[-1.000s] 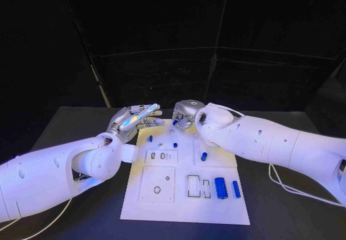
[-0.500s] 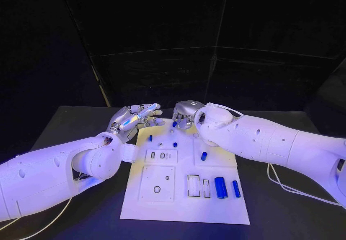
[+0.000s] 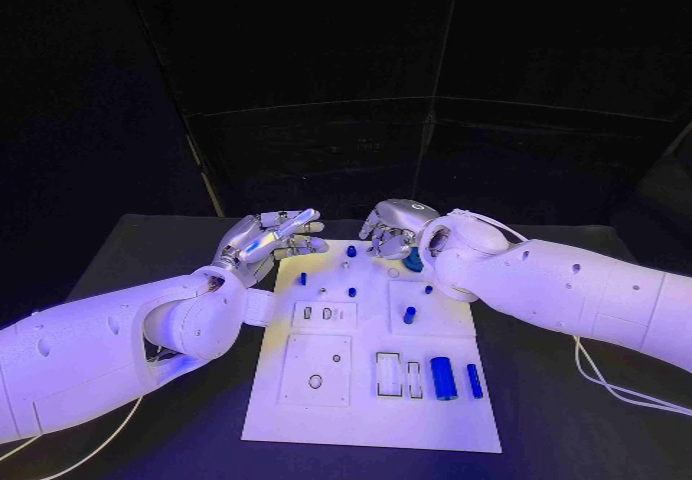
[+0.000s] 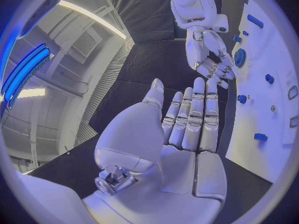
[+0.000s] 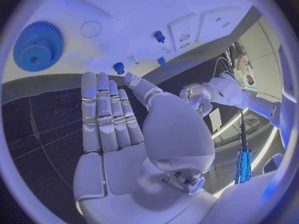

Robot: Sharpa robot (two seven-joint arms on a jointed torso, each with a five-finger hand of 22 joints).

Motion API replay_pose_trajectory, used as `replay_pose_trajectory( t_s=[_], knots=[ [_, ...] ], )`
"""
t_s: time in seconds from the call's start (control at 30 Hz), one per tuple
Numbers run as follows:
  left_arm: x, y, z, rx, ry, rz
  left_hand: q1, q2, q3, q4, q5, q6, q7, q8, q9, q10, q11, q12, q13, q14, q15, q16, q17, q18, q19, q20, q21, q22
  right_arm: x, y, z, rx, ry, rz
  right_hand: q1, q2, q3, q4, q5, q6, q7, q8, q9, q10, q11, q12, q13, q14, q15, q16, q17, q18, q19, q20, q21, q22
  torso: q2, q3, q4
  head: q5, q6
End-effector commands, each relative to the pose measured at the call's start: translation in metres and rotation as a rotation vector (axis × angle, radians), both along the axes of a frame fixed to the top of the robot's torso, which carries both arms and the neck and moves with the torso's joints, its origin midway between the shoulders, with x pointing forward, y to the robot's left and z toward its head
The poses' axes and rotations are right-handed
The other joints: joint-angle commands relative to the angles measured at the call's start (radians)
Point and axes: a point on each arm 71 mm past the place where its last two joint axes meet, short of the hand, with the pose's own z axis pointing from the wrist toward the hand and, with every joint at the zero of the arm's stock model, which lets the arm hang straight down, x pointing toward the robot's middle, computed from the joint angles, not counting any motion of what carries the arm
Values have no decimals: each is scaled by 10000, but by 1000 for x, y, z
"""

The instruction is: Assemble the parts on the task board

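The white task board (image 3: 368, 400) lies in the middle of the black table. A blue gear (image 3: 414, 263) lies flat on its far end (image 5: 37, 46), also seen as the gear (image 4: 239, 57). My right hand (image 3: 397, 228) hovers just beyond the gear, fingers stretched out and holding nothing (image 5: 109, 114). My left hand (image 3: 268, 238) is raised off the board's far left corner, palm open and empty (image 4: 187, 129). Small blue pegs (image 3: 351, 251) (image 3: 303, 279) (image 3: 351, 292) stand on the far half. A short blue piece (image 3: 408, 314) lies mid-board.
A thick blue cylinder (image 3: 443, 377) and a thin blue rod (image 3: 473, 379) lie at the board's near right, beside rectangular slots (image 3: 388, 372). A square plate with holes (image 3: 316, 368) sits at the near left. Black table (image 3: 159, 250) surrounds the board.
My right hand has shifted to the right along the board's far end, uncovering the blue gear and a blue peg. The left hand has stayed put.
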Motion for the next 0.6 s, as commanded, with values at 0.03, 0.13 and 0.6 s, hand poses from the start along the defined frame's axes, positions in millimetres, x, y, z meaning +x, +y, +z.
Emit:
replay_pose_trajectory(
  t_s=[0.03, 0.13, 0.6],
  knots=[
    [0, 1, 2, -42, -109, -89, 45, 24, -17, -61, 45, 30, 45, -19, -13, 65, -9, -32, -9, 48, 37, -58, 9, 132, 48, -13, -19, -8, -9, -11, 10, 2316, 706, 185, 119, -144, -99, 30, 66, 15, -5, 51, 18, -136, -59, 62, 0, 1100, -174, 792, 329, 89, -272, -72, -339, -214, -14, 16, -84, 19, 40],
    [0, 2, 2, -32, -106, -66, 45, 24, -17, -61, 45, 30, 45, -19, -13, 65, -9, -32, -9, 48, 37, -58, 9, 132, 48, -13, -19, -8, -12, -26, 12, 3194, 1605, -64, 182, -87, -164, 123, 155, 123, -54, 94, 43, -146, -118, 43, -103, 1285, -292, 1297, 720, 64, -552, -222, -728, -417, -29, 24, -109, 30, 64],
    [3, 2, 0, -72, -35, -96, 45, 25, -17, -65, 44, 32, 44, -22, -13, 69, -9, -38, -9, 50, 37, -64, 11, 132, 51, -13, -23, -11, -9, -86, 18, 5385, 3370, -1548, 99, -219, -546, 417, 733, 651, -518, 329, 158, 2080, -733, 895, -20, 1584, -771, 2922, 1894, -49, 1044, -614, -105, 313, -35, 43, -177, -108, 156]
  ],
)
